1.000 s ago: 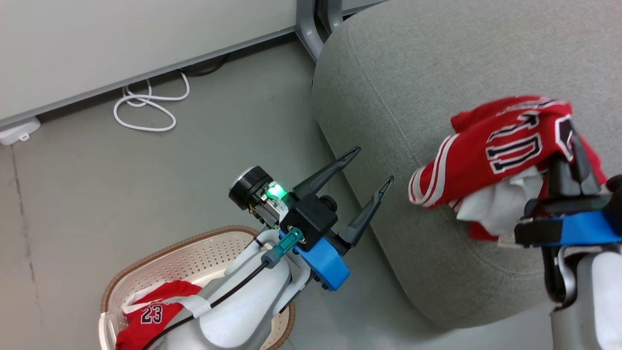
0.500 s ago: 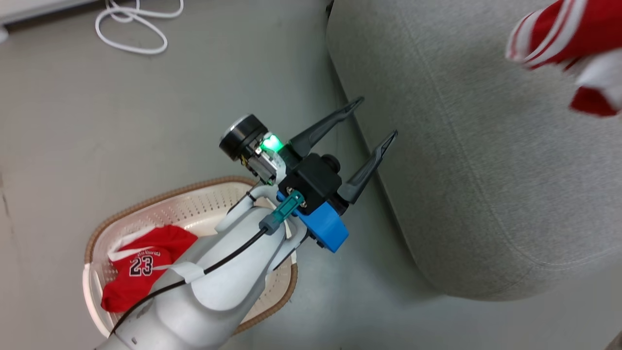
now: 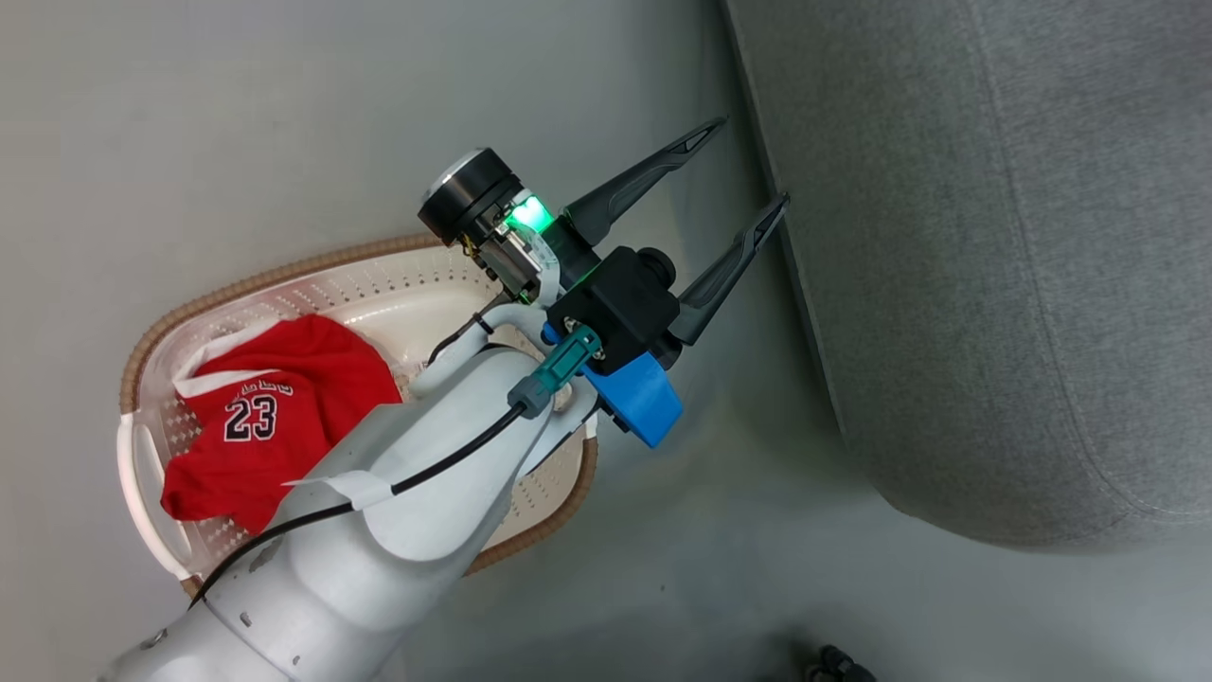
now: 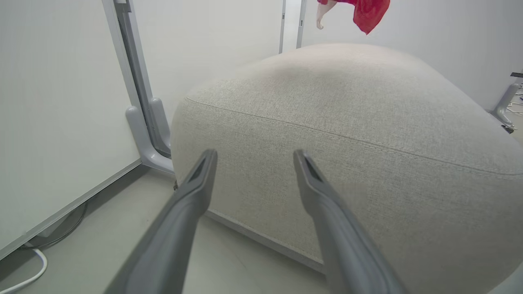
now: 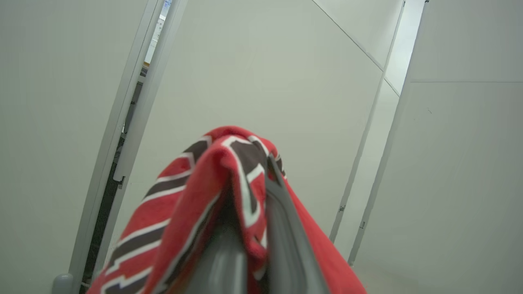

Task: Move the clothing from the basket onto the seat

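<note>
A red garment with "23" (image 3: 256, 417) lies in the cream perforated basket (image 3: 379, 289) at the lower left of the head view, partly hidden by my left forearm. My left gripper (image 3: 753, 161) stands open and empty above the floor between the basket and the grey seat (image 3: 994, 237). In the left wrist view its fingers (image 4: 254, 155) point at the seat's rounded side (image 4: 347, 122), and a red piece of clothing (image 4: 365, 12) hangs high above the seat. My right gripper (image 5: 253, 192) is shut on a red garment with large block letters (image 5: 184, 204), which drapes over its fingers.
A grey partition post (image 4: 143, 122) and pale wall panels stand behind the seat. A white cable (image 4: 24, 277) lies on the floor by the wall. A small dark object (image 3: 833, 663) sits at the bottom edge of the head view.
The head camera has swung down and left, so basket and seat sit differently in the picture. The right gripper with its red garment has left the head view at the upper right. Left gripper stays open.
</note>
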You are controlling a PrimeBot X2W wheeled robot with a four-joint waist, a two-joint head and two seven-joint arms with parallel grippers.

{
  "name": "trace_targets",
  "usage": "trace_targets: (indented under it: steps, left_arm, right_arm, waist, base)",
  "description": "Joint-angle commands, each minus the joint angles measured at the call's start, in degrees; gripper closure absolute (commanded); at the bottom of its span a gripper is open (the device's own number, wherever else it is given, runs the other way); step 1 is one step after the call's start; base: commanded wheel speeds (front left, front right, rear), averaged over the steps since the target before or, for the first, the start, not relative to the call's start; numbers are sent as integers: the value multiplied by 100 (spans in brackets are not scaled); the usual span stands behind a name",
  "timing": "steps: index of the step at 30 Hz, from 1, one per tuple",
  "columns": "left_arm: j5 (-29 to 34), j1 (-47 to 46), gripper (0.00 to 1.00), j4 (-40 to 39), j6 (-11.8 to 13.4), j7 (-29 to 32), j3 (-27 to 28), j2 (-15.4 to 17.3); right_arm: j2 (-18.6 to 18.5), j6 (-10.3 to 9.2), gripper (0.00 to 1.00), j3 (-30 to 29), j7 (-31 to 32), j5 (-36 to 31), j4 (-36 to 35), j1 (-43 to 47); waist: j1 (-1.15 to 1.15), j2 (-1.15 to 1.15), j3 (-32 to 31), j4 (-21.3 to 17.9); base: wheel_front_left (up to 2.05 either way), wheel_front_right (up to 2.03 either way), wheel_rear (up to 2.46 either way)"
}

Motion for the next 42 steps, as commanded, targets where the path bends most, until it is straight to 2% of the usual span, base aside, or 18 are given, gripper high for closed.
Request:
trace_targets:
  steps: [1,6,10,23,28,29,30,31,32,42]
  left_arm:
    - [13,-123,0,-8,-19,-4,-6,32]
    - [33,-196,0,-26,-13,-9,-64,4]
    - [29,-232,0,-48,-14,-13,-90,12]
    - [-14,-332,0,-33,40,-21,-123,35]
    - [-20,-337,0,-6,41,-24,-154,53]
    - [-28,-321,0,4,42,-25,-160,52]
    - [-35,-304,0,9,48,-26,-167,40]
    - [-35,-304,0,9,48,-26,-167,40]
    - [-51,-277,0,16,55,-27,-166,29]
    - [-183,155,0,-112,117,-29,-45,11]
  right_arm:
    - [-98,1,100,8,-4,-49,114,-126]
    - [-394,1,100,92,-3,-243,953,-249]
    - [-490,1,100,139,-4,-302,1645,-336]
    - [-164,1,100,209,-4,-216,3129,181]
    - [-89,1,100,255,-3,-97,3337,243]
    - [-76,1,69,259,-4,-74,3338,272]
    - [-81,1,17,286,-4,-75,3292,291]
    - [-81,1,17,286,-4,-75,3292,291]
    - [-78,1,0,321,-3,-67,3252,338]
    - [194,1,0,623,-4,72,2545,1333]
  waist:
    - [-1,0,137,12]
    - [-1,0,311,101]
    - [-1,0,417,161]
    - [-1,0,514,221]
    - [-1,0,452,191]
    - [-1,0,414,184]
    - [-1,0,371,185]
    - [-1,0,371,185]
    - [-1,0,316,184]
    - [-1,0,-493,102]
  base:
    - [0,0,0]
    - [0,0,0]
    - [0,0,0]
    - [0,0,0]
    - [0,0,0]
    - [0,0,0]
    - [0,0,0]
    - [0,0,0]
    - [0,0,0]
    - [0,0,0]
